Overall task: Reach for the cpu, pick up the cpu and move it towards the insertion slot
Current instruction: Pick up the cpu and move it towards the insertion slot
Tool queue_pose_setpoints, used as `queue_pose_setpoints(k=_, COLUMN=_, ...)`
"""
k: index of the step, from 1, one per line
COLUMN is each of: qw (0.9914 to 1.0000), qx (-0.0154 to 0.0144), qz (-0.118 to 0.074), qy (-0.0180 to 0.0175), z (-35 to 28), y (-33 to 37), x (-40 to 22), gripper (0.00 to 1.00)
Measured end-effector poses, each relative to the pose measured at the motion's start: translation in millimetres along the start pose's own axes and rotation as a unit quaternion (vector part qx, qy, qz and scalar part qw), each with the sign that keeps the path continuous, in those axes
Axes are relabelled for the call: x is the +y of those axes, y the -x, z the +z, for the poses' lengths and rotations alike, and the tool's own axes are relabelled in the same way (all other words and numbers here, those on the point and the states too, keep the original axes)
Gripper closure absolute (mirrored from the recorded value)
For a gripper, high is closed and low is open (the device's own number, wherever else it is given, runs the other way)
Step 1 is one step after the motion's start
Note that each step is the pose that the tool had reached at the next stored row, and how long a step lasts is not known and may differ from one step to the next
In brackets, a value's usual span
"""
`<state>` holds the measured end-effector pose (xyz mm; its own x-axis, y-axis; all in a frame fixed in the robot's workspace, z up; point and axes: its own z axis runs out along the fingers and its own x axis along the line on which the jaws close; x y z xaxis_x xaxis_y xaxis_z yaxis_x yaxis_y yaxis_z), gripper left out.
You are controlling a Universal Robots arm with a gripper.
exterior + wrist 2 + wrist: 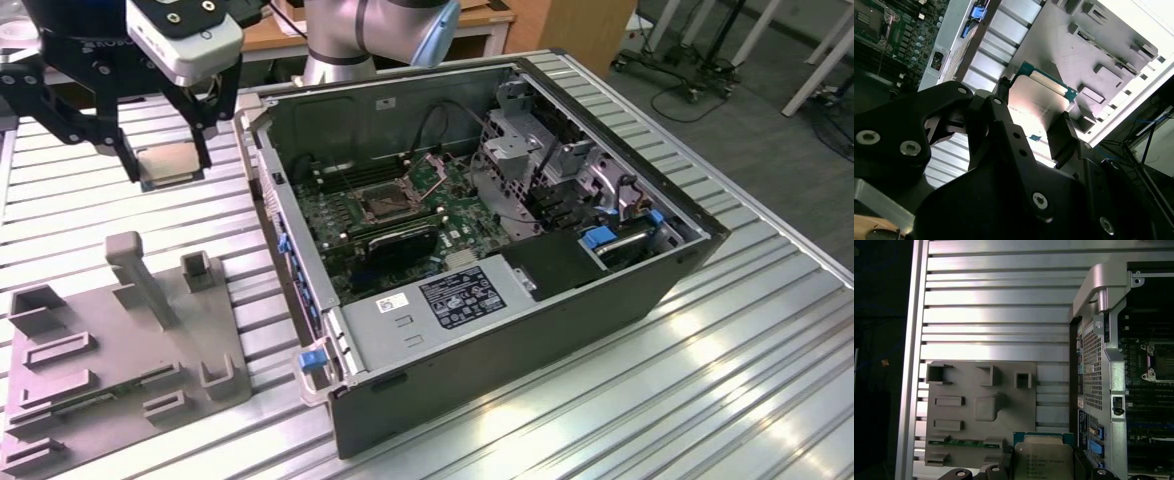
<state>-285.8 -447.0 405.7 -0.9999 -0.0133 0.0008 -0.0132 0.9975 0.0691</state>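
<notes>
Slatted table (747, 340) | jaws grip cpu (171, 161) by two edges | aloft beside open case (534, 335)

The silver-grey arm (344, 30) wears a pale blue joint cap (434, 35). Its gripper (170, 165) is a black angular linkage, studded with silver screws (1040, 200), beneath a white housing (187, 40).

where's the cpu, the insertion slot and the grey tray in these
cpu (1044, 462): first wrist view, middle of its metal face.
insertion slot (380, 205): exterior view, dark centre of the socket.
grey tray (200, 320): exterior view, bare flat part of its base.
</notes>
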Motion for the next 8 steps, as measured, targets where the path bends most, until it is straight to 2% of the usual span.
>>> queue_pose_setpoints(k=8, qw=1.00000, qx=0.0000, qz=0.000, qy=0.0000, z=0.0, y=2.0, x=0.0, gripper=0.45)
